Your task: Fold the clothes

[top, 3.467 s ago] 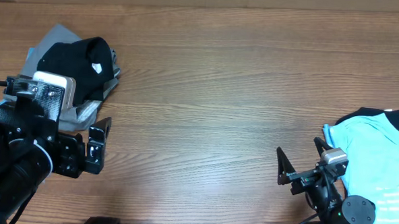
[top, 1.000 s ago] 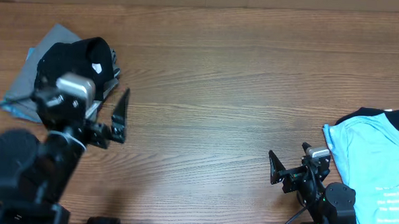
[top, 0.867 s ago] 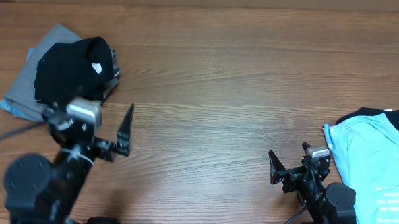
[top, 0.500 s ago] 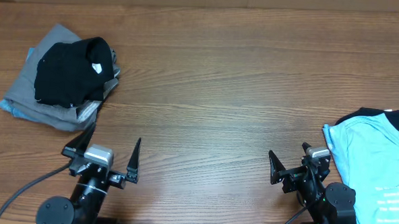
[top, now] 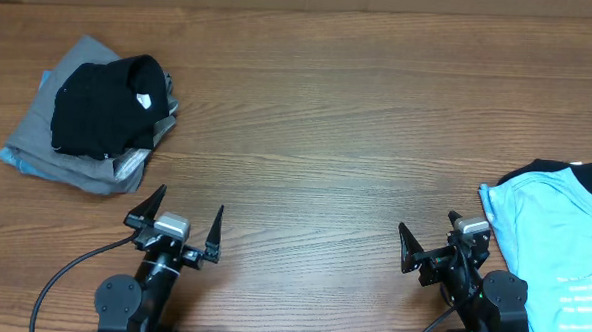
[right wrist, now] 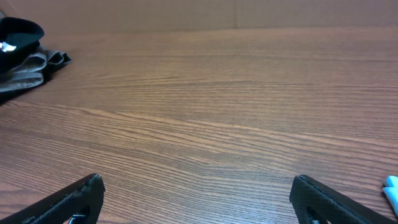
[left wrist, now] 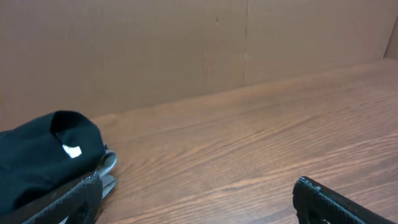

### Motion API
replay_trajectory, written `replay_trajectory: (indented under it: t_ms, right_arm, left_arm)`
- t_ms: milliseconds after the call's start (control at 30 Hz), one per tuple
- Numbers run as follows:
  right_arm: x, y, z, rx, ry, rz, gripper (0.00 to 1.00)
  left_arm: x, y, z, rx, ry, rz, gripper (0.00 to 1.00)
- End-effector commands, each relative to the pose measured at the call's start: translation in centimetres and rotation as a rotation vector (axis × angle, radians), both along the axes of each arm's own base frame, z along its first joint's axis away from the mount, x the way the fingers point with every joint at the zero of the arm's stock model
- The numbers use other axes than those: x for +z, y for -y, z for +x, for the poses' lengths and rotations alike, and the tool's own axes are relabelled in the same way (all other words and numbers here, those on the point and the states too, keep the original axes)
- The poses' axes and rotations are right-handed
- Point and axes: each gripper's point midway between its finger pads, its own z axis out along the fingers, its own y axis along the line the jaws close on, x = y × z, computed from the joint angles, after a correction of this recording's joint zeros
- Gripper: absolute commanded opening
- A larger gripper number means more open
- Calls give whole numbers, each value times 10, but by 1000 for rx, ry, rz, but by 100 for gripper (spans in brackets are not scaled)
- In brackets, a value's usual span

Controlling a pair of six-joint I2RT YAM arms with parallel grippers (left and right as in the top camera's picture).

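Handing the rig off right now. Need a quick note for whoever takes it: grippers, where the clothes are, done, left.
Left gripper: open, empty, low at the front, apart from the pile.
Right gripper: open, empty, just left of the teal shirt, not touching it.
Done, by the look of it: grey pile at far left, black garment on top.
Left: teal shirt lies spread at the right edge, partly out of frame, dark cloth under it. Probably next to fold.
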Motion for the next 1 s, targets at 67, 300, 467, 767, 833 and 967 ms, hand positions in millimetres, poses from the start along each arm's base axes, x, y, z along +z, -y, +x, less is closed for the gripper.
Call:
replay_trajectory:
  t_ms: [67, 300, 467, 767, 833, 967]
  right_arm:
    - [-1, 0, 0, 3, 7, -4, 100]
    - [-1, 0, 0, 3, 7, -4, 100]
    - [-1, 0, 0, 3, 6, -4, 100]
    - [-1, 0, 0, 3, 6, -4, 100]
    - [-1, 0, 0, 3, 7, -4, 100]
    - [-1, 0, 0, 3, 6, -4, 100]
  left_arm:
    - [-21, 4, 5, -18, -2, -13, 100]
    - [-28, 4, 7, -19, -2, -13, 100]
    - [-28, 4, 7, -19, -3, -13, 100]
    - [-28, 4, 7, -19, -3, -13, 100]
    - [-28, 4, 7, -19, -3, -13, 100]
    - [-28, 4, 7, -19, -3, -13, 100]
